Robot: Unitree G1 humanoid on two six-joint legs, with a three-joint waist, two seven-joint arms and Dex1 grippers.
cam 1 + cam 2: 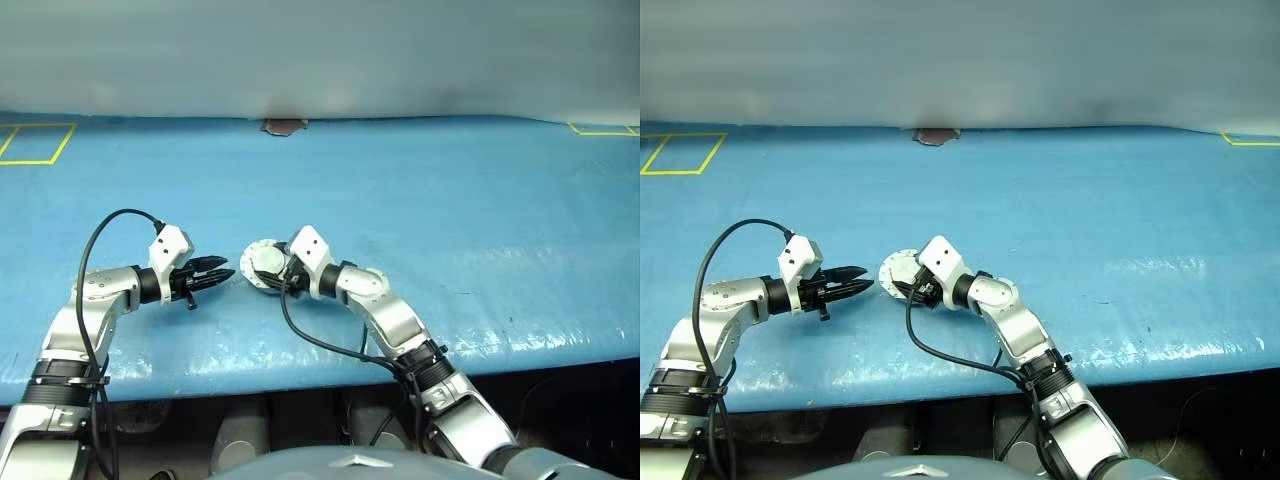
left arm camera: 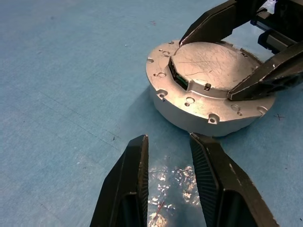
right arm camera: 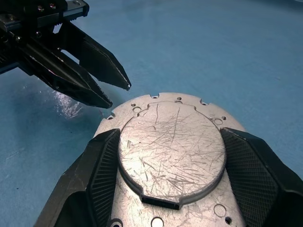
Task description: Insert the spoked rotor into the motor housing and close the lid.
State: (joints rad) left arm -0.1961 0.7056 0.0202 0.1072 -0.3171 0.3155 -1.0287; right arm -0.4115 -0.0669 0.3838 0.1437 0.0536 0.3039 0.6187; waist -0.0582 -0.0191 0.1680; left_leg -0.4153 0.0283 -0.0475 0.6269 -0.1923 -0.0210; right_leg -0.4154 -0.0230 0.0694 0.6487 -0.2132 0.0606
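Round silver motor assembly (image 1: 262, 263) rests on blue tabletop (image 1: 450, 210). Right gripper (image 1: 268, 273) jaws straddle it. Left gripper (image 1: 222, 270) just beside, empty.

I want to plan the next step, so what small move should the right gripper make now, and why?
Probably draw the right gripper straight back off the lid. The plain grey lid already lies flat on the motor housing, with the fingers astride it. The left gripper waits open beside it.

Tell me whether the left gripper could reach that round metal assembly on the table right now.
Probably yes. The left gripper points at the round metal assembly with bare blue table between them. But the right gripper already straddles its raised plain-grey top, so only the near rim is free.
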